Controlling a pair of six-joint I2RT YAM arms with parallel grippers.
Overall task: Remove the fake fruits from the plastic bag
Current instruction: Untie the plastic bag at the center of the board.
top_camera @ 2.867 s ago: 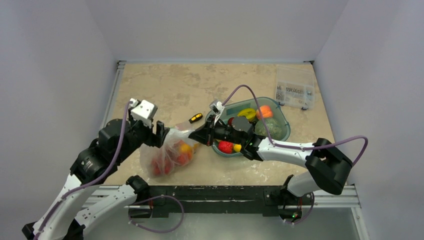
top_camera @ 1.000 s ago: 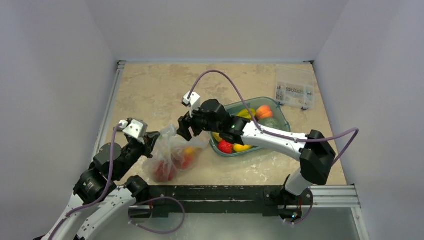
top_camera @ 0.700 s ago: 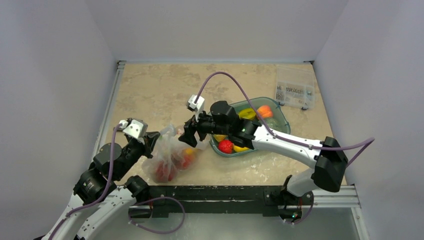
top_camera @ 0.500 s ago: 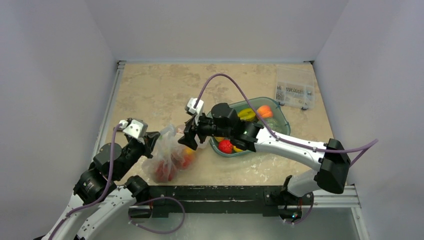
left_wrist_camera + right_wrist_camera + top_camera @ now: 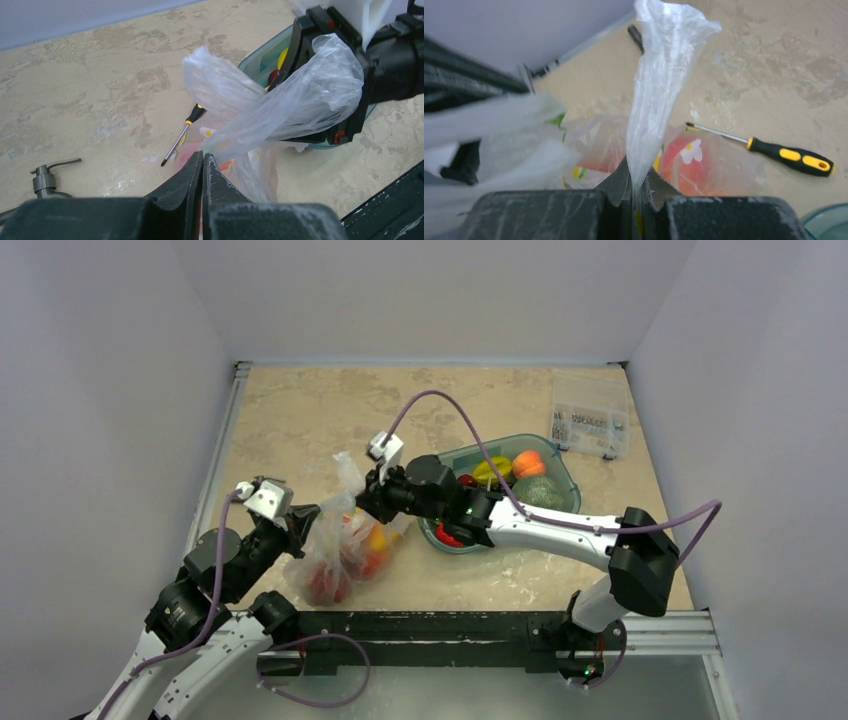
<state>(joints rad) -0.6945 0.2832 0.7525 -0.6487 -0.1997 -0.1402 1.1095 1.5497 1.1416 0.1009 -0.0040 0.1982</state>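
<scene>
Top external view: the thin, clear, crinkly plastic bag (image 5: pixel 335 540) is held on the beige stone-patterned table (image 5: pixel 300 420), its film clamped from opposite sides by the closed left gripper (image 5: pixel 202 160) and closed right gripper (image 5: pixel 636 185), presumably so its mouth can be parted over the glossy red and orange fake fruits (image 5: pixel 327 580) inside.

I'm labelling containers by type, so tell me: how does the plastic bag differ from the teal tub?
The plastic bag is limp, crinkled clear film; the tub is rigid and teal-tinted. The bag's top is pinched by the left pincer and the right pincer; the tub sits open, ungripped. Both are see-through and hold fake fruit.
</scene>
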